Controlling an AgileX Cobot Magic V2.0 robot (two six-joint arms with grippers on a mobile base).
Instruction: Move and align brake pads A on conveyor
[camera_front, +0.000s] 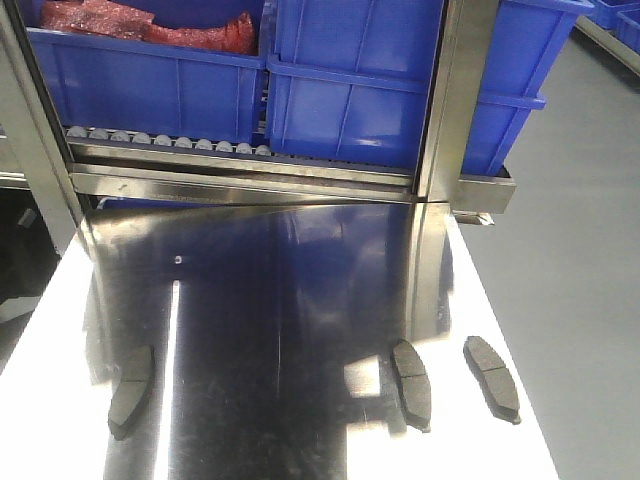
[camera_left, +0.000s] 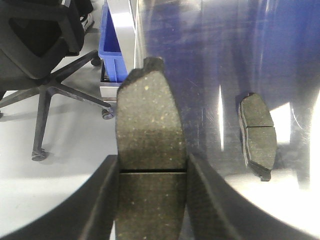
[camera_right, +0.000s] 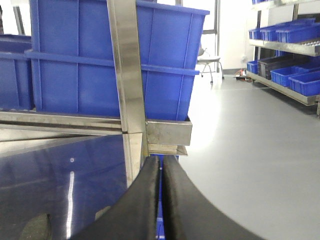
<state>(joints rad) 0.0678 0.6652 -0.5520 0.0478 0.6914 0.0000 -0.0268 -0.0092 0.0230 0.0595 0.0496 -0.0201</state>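
My left gripper (camera_left: 152, 167) is shut on a dark-grey brake pad (camera_left: 149, 120). Its fingers clamp the pad's two long sides at the middle groove, over the left edge of the shiny steel tabletop (camera_left: 210, 60). Another pad (camera_left: 258, 135) lies flat on the steel to the right of it. In the front view three pads lie near the table's front: one at the left (camera_front: 130, 390) and two at the right (camera_front: 411, 385) (camera_front: 492, 378). Neither gripper shows there. My right gripper (camera_right: 161, 161) is shut with nothing in it, near the table's front right corner.
A roller rack with blue bins (camera_front: 350, 90) stands behind the table, one bin holding red material (camera_front: 150, 25). A steel post (camera_right: 127, 75) rises at the rack's right end. An office chair (camera_left: 40, 55) and a blue crate (camera_left: 114, 47) stand on the floor left of the table.
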